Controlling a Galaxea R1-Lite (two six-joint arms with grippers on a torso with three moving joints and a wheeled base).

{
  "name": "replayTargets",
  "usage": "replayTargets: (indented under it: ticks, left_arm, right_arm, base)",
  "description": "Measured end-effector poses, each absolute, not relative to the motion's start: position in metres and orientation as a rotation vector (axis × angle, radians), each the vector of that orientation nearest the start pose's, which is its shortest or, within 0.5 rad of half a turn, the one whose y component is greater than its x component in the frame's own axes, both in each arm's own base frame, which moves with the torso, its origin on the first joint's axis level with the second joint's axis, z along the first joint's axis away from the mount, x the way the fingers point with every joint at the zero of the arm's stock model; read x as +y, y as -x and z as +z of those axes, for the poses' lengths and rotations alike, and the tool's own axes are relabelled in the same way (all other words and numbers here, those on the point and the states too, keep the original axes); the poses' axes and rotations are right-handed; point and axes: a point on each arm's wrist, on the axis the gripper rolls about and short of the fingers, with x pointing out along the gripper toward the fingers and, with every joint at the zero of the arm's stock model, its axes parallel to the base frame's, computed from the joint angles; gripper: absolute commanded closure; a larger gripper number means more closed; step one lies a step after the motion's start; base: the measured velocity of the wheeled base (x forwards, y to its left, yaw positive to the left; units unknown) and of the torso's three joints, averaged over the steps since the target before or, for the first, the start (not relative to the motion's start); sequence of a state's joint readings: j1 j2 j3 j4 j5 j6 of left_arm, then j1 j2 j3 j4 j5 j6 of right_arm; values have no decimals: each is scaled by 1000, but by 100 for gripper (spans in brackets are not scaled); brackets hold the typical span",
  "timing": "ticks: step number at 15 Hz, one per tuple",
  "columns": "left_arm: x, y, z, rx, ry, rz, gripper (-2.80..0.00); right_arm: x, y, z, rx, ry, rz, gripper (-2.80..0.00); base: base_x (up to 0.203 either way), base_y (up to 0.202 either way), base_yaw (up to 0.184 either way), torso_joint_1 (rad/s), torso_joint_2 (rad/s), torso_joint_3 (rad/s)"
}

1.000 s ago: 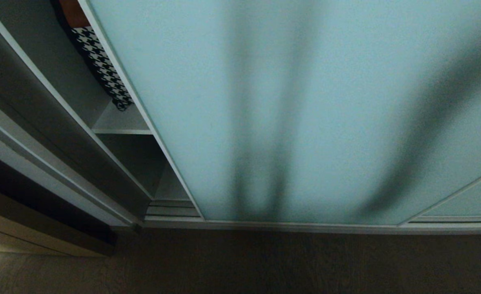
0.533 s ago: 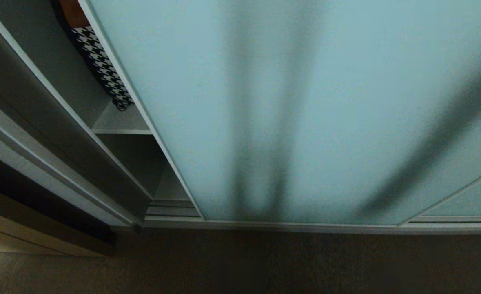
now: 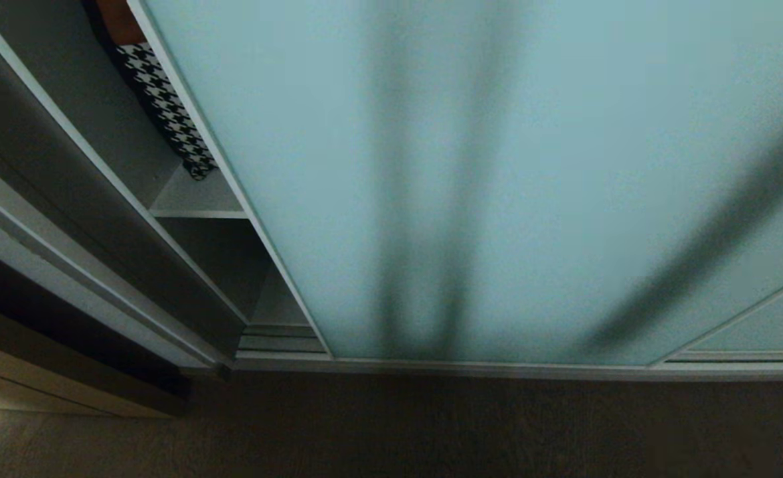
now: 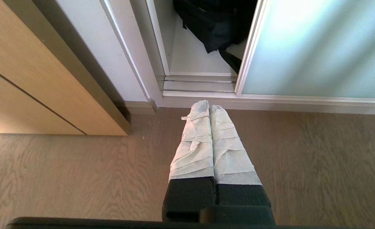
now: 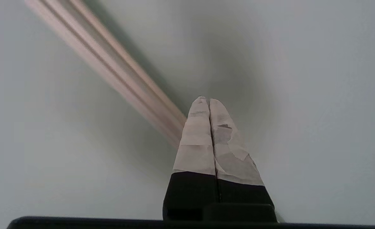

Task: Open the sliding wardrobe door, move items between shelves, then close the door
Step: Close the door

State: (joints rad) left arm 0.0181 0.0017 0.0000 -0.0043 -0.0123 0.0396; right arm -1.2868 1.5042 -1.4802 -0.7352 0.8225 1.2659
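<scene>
- Your head camera looks steeply down from high and close on the sliding wardrobe door [image 3: 497,186], which fills most of its view; the floor [image 3: 391,431] runs along the door's foot, and the open gap with its shelves [image 3: 198,202] lies at the door's left edge.
- Your left wrist camera sits low, behind the left tool [image 4: 209,106], facing the door's bottom left corner [image 4: 302,57] across the floor [image 4: 63,178].
- Both of these views share the door's left frame edge, the bottom track [image 4: 200,86] and the gap beside it.
- Your right wrist camera looks past the right tool [image 5: 208,101] at a pale blurred surface with a slim bar, very near; which part of the door this is, you cannot tell.
</scene>
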Motion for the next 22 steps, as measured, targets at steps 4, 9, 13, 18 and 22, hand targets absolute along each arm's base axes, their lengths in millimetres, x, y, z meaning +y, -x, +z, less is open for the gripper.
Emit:
replayTargets:
  ticks: [4, 9, 13, 18, 22]
  left_arm:
    - [-1, 23, 76, -2, -39, 6, 0]
    - [-1, 23, 76, -2, -40, 6, 0]
    - [-1, 23, 76, -2, -39, 6, 0]
    - [-1, 23, 76, -2, -39, 6, 0]
    - [-1, 23, 76, -2, -40, 6, 0]
  right_arm:
    - [-222, -82, 432, -546, -652, -75, 0]
    - [-231, -87, 425, -486, -760, 5, 0]
    - [-237, -94, 420, -454, -791, 29, 0]
    - [-237, -110, 413, -382, -880, 102, 0]
    - [-234, -117, 413, -370, -887, 132, 0]
  base:
    - [0, 0, 0, 0, 0, 0]
    - [0, 0, 0, 0, 0, 0]
    - [0, 0, 0, 0, 0, 0]
    - [0, 0, 0, 0, 0, 0]
    - [0, 0, 0, 0, 0, 0]
